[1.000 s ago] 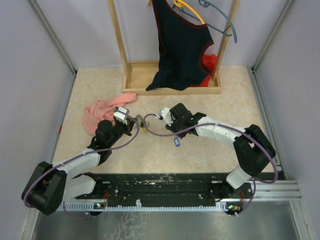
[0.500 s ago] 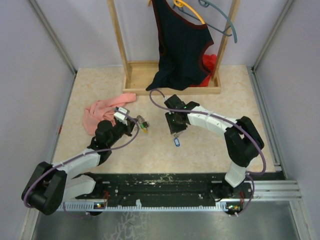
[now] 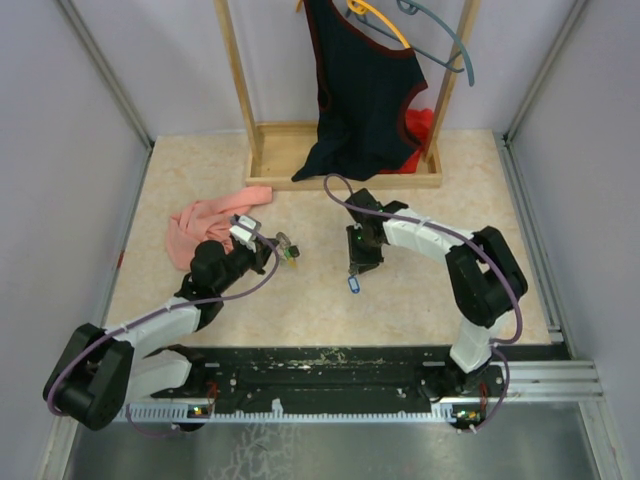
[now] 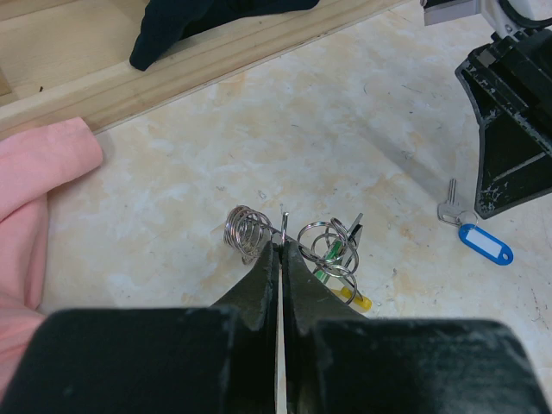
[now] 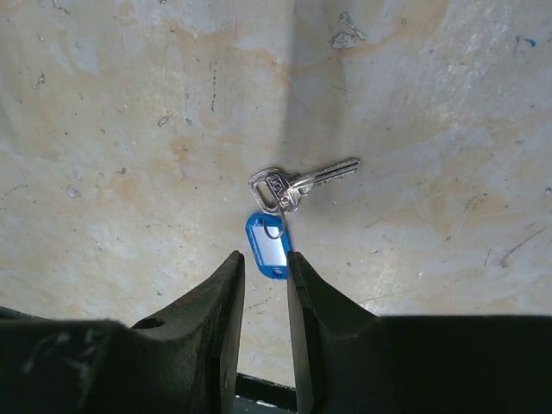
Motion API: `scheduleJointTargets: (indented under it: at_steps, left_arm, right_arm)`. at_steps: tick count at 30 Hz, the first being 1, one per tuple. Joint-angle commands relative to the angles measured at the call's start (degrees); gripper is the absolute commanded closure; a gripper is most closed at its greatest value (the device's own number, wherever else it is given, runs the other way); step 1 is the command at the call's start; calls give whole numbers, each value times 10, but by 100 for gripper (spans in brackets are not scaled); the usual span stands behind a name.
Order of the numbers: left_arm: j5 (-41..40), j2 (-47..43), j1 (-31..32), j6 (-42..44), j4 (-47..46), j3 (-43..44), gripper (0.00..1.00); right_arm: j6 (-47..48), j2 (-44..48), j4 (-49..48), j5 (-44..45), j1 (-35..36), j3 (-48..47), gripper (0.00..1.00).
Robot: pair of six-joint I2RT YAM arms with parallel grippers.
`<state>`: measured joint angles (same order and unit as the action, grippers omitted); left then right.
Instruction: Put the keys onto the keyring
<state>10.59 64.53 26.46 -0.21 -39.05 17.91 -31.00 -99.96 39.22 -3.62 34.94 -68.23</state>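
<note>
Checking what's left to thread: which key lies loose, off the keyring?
The silver key with the blue tag, flat on the table just ahead of the right gripper; the green-headed key is bunched at the keyring.

The desk (image 3: pixel 180 170) has a pale beige, marbled top with faint brown mottling, evenly lit, with only soft shadows. Plain lilac-grey walls (image 3: pixel 60 150) close it in on the left, back and right, and slanted metal posts (image 3: pixel 105 75) stand at the rear corners. A light wooden clothes rack (image 3: pixel 340 182) stands against the back wall, its box-shaped base resting on the desk. A dark sleeveless top (image 3: pixel 360 100) hangs from it, with a red cloth (image 3: pixel 420 125) showing behind. A yellow hanger (image 3: pixel 385 22) and a grey-blue hanger (image 3: pixel 450 45) hang beside it. A crumpled pink cloth (image 3: pixel 200 225) lies left of centre. A black rail (image 3: pixel 320 370) runs along the near edge, with a grey metal panel (image 3: pixel 400 450) below it.
</note>
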Motion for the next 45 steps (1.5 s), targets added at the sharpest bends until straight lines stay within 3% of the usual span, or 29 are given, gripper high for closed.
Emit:
scheduleJointTargets:
  at_steps: [1,13,27,35,45]
  left_arm:
    - [16,1,-4,2,-21,3,99]
    - [23,4,-4,0,-19,6,99]
    - [26,10,-4,0,-18,8,99]
    - [30,14,-4,0,-16,10,99]
    - [87,18,-4,14,-16,16,99]
  right_arm:
    - [-12,-18,-12,-22,-7,3,73]
    - [-21,-30,-45,-17,-13,24,83]
    - [-23,-28,-64,-23,-15,32,85]
    - [-20,-28,-61,-5,-15,38,99]
    - [92,76,-102,30,-5,72,100]
